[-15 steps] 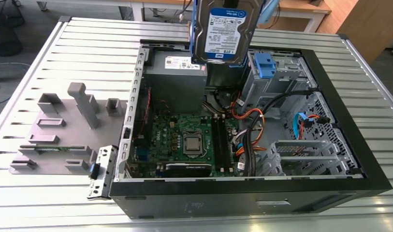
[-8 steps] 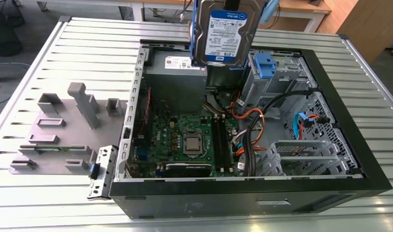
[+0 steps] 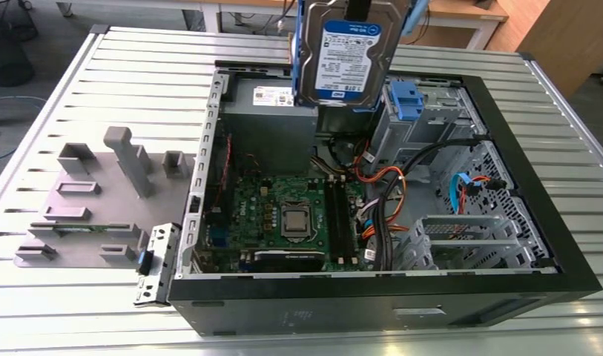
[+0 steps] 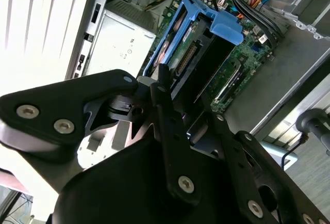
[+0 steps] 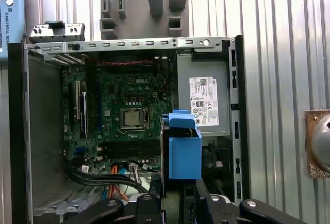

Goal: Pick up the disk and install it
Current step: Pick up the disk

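Note:
The disk, a silver drive with a blue-and-white label and blue side rails, hangs upright in the air over the back of the open computer case. My gripper holds it from above, shut on its top edge. In the second wrist view the black fingers clamp the disk, whose blue handle tab points down toward the motherboard. In the first wrist view the disk appears as a blue block just beyond my gripper, above the power supply's edge.
Inside the case lie the motherboard, a grey power supply with a white sticker, bundled cables and a drive bay holding a blue bracket. A grey fixture plate with upright holders sits on the slatted table at the exterior view's left.

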Action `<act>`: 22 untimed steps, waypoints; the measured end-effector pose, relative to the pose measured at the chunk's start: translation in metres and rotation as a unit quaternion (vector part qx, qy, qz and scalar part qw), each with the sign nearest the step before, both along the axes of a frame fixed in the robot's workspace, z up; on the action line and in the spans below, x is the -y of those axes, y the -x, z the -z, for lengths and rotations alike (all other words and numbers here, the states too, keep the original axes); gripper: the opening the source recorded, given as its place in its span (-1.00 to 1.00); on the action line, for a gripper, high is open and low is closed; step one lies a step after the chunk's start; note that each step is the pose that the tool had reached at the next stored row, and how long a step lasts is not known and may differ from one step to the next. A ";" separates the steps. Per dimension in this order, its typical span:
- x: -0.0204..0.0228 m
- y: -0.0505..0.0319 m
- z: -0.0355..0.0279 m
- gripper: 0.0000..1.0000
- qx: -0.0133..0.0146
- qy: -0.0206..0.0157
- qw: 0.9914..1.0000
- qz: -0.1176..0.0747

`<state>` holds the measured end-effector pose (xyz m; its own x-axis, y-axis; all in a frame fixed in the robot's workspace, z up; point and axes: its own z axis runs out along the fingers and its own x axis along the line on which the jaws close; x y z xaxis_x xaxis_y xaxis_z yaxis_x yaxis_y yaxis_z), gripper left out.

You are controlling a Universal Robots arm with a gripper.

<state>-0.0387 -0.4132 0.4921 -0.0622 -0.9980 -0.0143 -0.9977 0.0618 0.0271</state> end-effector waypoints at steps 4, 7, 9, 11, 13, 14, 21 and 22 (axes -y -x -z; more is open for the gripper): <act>0.0049 0.0000 0.0000 -0.31 0.000 0.000 1.000 0.000; 0.0083 0.0000 0.0000 -0.31 0.000 0.000 1.000 0.000; 0.0105 0.0000 0.0000 -0.31 0.000 0.000 1.000 0.000; 0.0127 0.0000 0.0000 -0.31 0.000 0.000 1.000 0.000; 0.0149 0.0000 0.0000 -0.31 0.000 0.000 1.000 0.000; 0.0161 0.0000 0.0000 -0.31 0.000 0.000 1.000 0.000; 0.0245 0.0000 0.0000 -0.31 0.000 0.000 1.000 0.000; 0.0257 0.0000 0.0000 -0.31 0.000 0.000 1.000 0.000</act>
<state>-0.0387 -0.4389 0.4921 -0.0622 -0.9980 -0.0142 -0.9977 0.0618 0.0271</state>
